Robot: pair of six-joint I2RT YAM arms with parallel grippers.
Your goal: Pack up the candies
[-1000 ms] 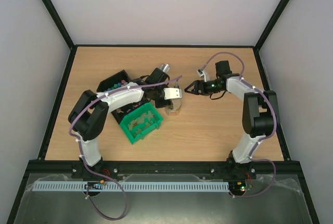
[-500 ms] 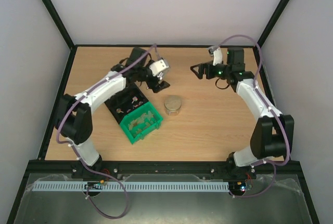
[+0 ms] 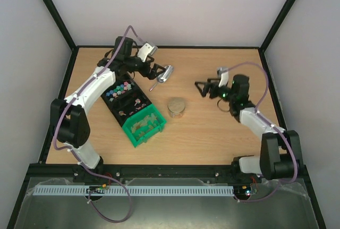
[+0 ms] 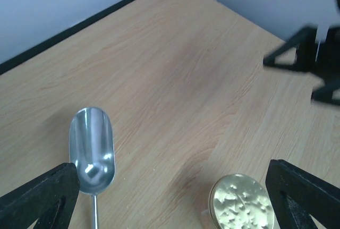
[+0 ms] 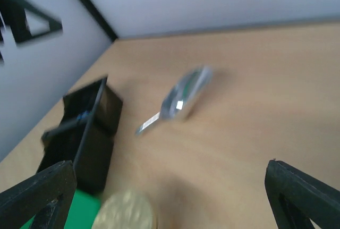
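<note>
Left tool spread to full width, nothing between its fingers, up over the far-left part of the bench. Just beyond its tips, a metal scoop flat on the wood, apart from both fingers, bowl toward the far edge. Right tool likewise wide open and empty, over the right half of the bench, pointed toward the middle. The candies: bright blue, pink and green ones in the far compartments of a black tray on the left half; pale yellowish ones in a green bin touching the tray's near end. Near the centre, well apart from both tools, a round gold-topped container.
</note>
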